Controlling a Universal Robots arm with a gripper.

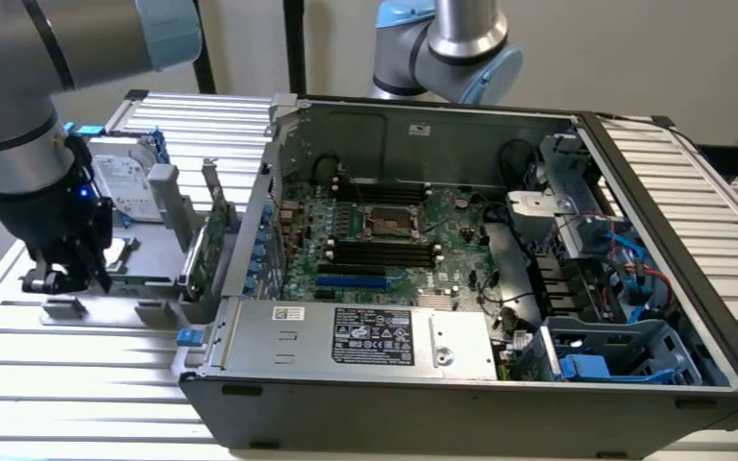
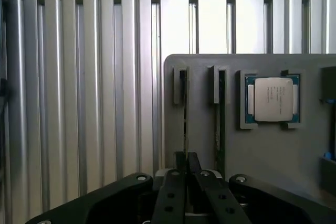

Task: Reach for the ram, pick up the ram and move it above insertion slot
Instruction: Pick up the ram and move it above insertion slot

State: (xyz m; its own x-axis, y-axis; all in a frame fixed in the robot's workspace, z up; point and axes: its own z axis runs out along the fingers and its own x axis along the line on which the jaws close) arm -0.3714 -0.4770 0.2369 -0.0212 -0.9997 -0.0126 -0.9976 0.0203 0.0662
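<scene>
1. Claw point(image 2: 186, 157) pinched nearly closed on ram point(image 2: 185, 114), lifted out of grey holder point(image 2: 262, 150) slot on table point(image 2: 79, 103).
2. Likely light, stiff, fragile; best held mid-length by top edge, square, gently.

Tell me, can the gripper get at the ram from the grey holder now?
It already has it. The gripper is closed on the ram, which is lifted out of its slot of the grey holder.

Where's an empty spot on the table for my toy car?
Bare: the ribbed table at the exterior view's lower left, bordered by the computer case and grey rack. Crowded: that rack, with the hard drive and pincer.
</scene>
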